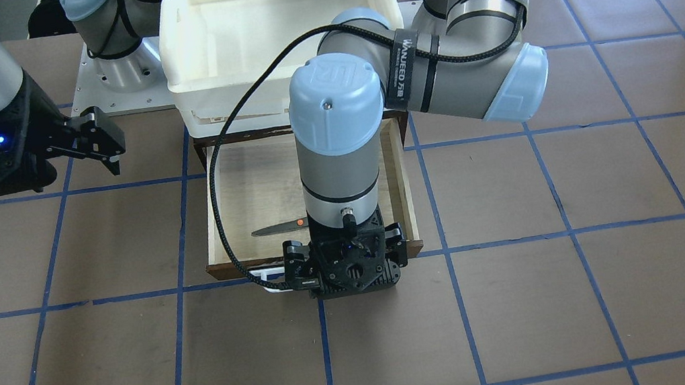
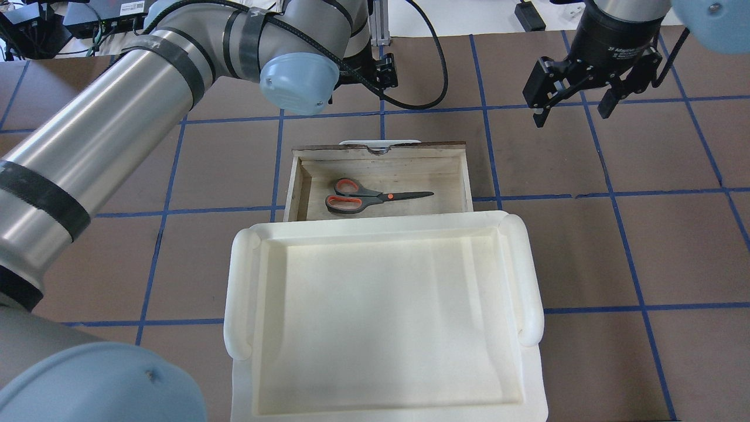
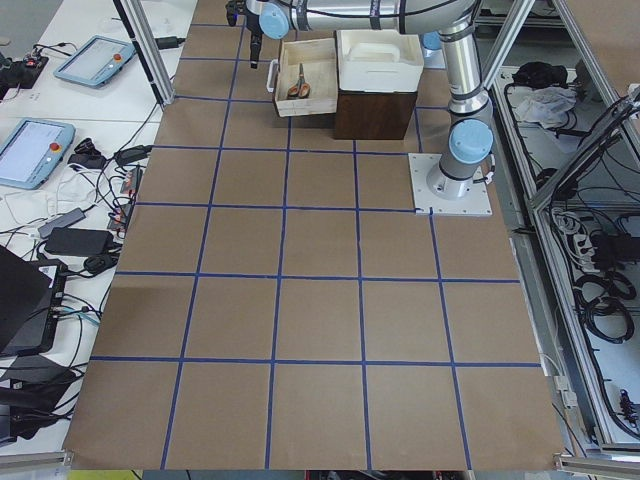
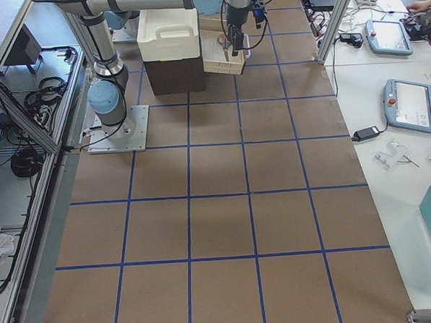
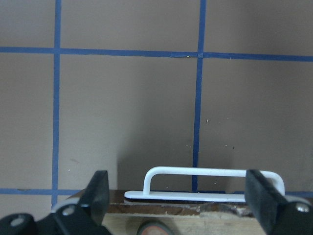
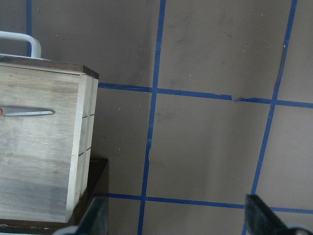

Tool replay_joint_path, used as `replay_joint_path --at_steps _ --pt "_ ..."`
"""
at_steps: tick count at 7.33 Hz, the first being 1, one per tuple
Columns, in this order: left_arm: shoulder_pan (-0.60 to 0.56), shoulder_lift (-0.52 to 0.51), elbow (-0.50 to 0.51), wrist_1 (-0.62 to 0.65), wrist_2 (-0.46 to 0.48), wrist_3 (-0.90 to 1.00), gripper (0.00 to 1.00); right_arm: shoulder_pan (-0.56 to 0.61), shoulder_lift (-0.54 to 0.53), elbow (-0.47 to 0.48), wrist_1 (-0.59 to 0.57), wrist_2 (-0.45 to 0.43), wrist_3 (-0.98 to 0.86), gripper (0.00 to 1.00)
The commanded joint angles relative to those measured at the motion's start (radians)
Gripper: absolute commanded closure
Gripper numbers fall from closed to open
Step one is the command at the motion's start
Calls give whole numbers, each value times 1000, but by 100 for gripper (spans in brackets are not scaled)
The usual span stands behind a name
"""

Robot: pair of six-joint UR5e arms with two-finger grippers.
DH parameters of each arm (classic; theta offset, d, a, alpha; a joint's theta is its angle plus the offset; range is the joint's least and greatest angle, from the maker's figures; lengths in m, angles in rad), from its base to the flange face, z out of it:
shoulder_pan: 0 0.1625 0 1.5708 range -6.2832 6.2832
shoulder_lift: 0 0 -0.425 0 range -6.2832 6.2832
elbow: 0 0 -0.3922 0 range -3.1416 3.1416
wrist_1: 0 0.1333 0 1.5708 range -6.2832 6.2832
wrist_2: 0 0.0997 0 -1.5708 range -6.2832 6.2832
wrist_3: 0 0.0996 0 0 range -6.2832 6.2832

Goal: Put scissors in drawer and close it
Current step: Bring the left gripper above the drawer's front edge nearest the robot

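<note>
The scissors [image 2: 375,196], grey handles lined orange-red, lie flat inside the open drawer [image 2: 381,153]; their blade also shows in the front view [image 1: 276,228] and in the right wrist view [image 6: 27,112]. My left gripper [image 1: 346,263] hangs over the drawer's dark front panel. In the left wrist view it [image 5: 178,186] is open, its fingers [image 5: 100,188] straddling the white bar handle [image 5: 210,172] without touching it. My right gripper [image 2: 577,99] is open and empty, above the table to the drawer's right.
A white plastic tray [image 2: 240,293] sits on top of the dark cabinet [image 3: 375,115] that the drawer slides out of. The left arm's black cable [image 1: 214,171] loops over the drawer. Brown table with blue tape grid [image 1: 535,299] lies all around.
</note>
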Motion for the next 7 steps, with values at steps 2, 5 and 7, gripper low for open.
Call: replay_joint_path --at_steps 2,5,7 --pt "-4 -100 43 7 -4 -10 0 -68 -3 26 -2 22 0 0" --pt "-15 -159 54 49 -20 -54 0 -70 -2 29 -3 19 -12 0" --pt "-33 -190 55 51 -8 -44 0 -70 -2 33 -3 19 -15 0"
